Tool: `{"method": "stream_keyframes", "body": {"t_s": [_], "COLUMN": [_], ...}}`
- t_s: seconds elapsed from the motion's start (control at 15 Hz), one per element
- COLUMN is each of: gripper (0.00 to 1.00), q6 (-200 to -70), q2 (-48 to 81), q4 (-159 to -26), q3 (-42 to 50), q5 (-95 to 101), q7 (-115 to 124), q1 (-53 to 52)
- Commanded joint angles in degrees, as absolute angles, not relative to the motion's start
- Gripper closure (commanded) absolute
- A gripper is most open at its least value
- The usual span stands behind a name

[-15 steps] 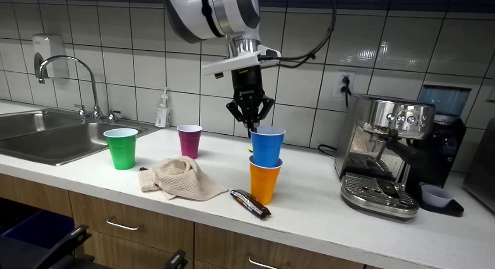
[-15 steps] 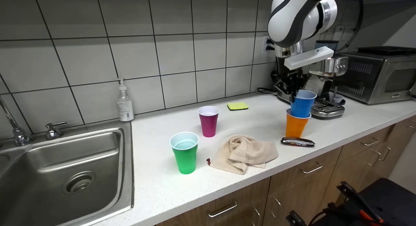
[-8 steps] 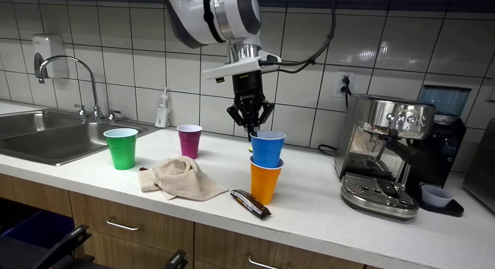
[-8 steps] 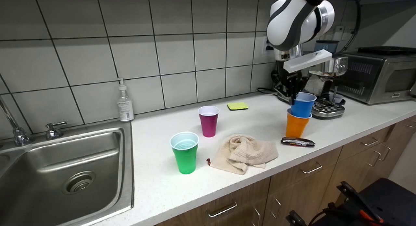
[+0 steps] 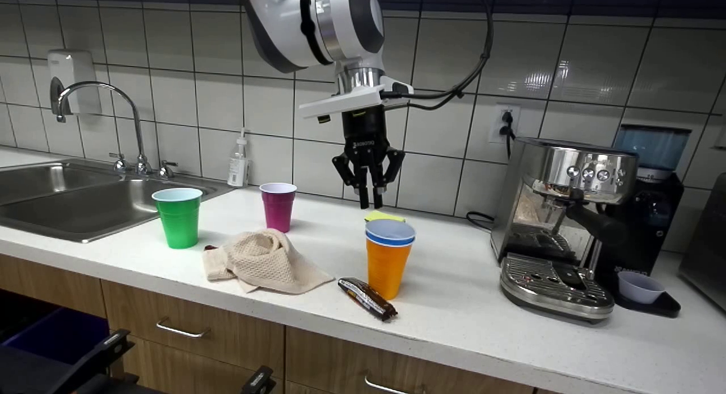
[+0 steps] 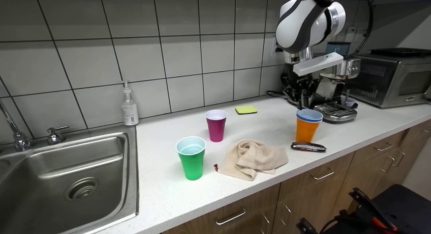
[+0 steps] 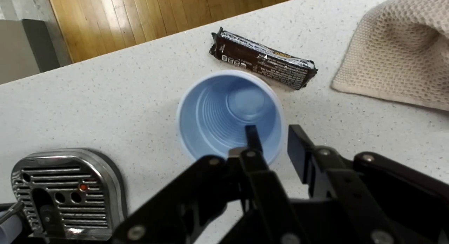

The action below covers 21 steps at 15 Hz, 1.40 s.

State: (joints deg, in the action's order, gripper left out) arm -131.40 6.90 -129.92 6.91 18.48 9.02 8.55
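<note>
My gripper (image 5: 370, 206) is open and empty, its two black fingertips a little apart, just above and behind the cups; it also shows in an exterior view (image 6: 302, 105) and the wrist view (image 7: 272, 130). The blue cup (image 5: 390, 233) sits nested upright inside the orange cup (image 5: 388, 271), only its rim band showing. In the wrist view the blue cup's pale inside (image 7: 217, 110) lies below one finger, and the orange cup is hidden under it. A brown wrapped bar (image 5: 367, 299) lies against or close beside the orange cup. A yellow pad (image 6: 246, 109) lies near the wall.
A beige towel (image 5: 266, 263), a purple cup (image 5: 278, 208) and a green cup (image 5: 178, 221) stand toward the sink (image 6: 80, 173). A soap bottle (image 6: 129, 109) stands by the wall. An espresso machine (image 5: 567, 229) stands on the other side, with a toaster oven (image 6: 397, 79) beyond.
My gripper's fingers have opened and let go of the blue cup's rim. The blue cup has dropped down into the orange cup. The arm has moved very little.
</note>
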Motion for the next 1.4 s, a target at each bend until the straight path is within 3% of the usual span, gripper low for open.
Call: {"method": "stream_keyframes", "body": {"t_s": [0.0, 0.33, 1.33], "gripper": [0.40, 0.03, 0.00], "q6": [-131.42, -132.11, -132.21], "q2": [7.26, 6.70, 7.08], "q4": [-128.76, -128.61, -125.06], "q3": [7.49, 7.14, 5.12], "q5": [17.03, 15.49, 13.88], "q7": [8.71, 8.00, 7.52], "q1": [7.87, 7.51, 3.21]}}
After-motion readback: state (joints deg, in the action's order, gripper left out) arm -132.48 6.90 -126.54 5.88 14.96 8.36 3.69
